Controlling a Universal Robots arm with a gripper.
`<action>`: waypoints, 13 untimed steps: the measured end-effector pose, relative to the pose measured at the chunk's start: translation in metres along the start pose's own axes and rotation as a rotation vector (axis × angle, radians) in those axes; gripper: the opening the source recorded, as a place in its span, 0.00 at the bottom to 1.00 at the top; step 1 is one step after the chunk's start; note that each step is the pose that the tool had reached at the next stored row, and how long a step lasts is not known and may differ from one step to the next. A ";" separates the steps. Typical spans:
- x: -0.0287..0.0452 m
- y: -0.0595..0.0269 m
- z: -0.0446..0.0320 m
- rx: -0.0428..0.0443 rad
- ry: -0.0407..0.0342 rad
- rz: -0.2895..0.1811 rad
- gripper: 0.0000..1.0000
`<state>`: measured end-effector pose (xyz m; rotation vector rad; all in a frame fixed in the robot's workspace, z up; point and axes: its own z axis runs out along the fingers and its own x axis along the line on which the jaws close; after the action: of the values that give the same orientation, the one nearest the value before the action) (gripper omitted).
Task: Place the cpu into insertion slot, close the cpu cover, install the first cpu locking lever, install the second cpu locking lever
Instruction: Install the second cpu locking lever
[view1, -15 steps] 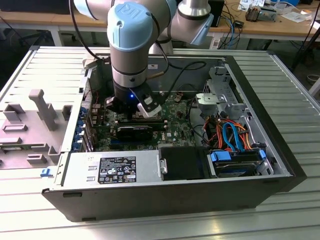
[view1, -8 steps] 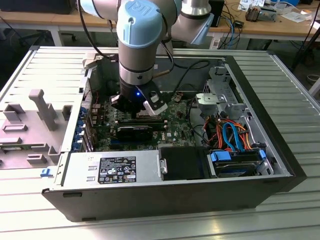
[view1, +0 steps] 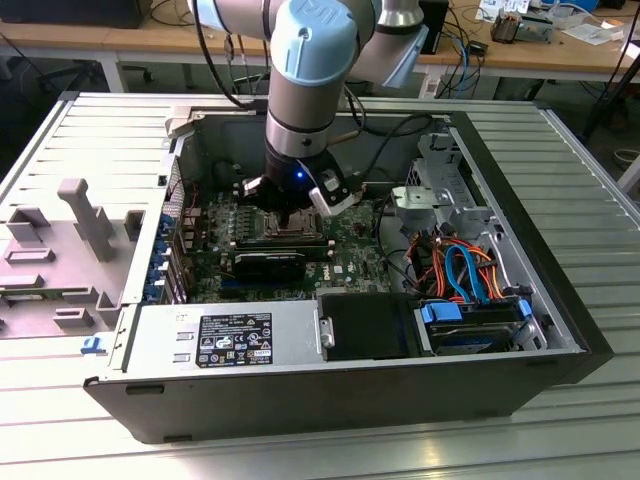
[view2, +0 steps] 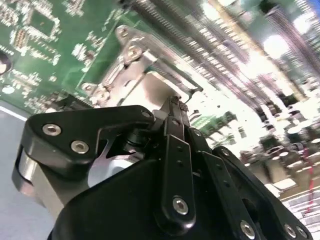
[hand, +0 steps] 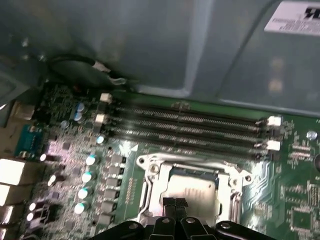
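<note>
Over square metal-rimmed insertion slot (hand: 192, 192): black tool (hand: 175, 202), tips together.

In the first wrist view, the cpu (hand: 192, 192) lies flat inside the insertion slot (hand: 150, 187), and its silver-grey top reflects the light. The cpu cover (hand: 192, 167) frames it with shiny metal. The gripper (hand: 175, 204) stands just over the near edge of the chip, with its two black fingertips (hand: 169, 202) pressed together. Beyond the slot, long black memory slots (hand: 185, 125) run across the green circuit board (hand: 295, 210), and small round capacitors (hand: 87, 177) stand beside the socket.
</note>
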<state>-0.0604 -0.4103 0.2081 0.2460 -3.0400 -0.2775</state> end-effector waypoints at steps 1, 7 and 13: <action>-0.0021 0.0032 0.0006 0.0020 0.0006 0.000 0.11; -0.0085 0.0116 0.0018 0.1067 0.0165 0.011 0.11; -0.0120 0.0112 0.0009 0.1700 0.0236 0.048 0.11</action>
<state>-0.0504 -0.3973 0.2086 0.1856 -3.0431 -0.0126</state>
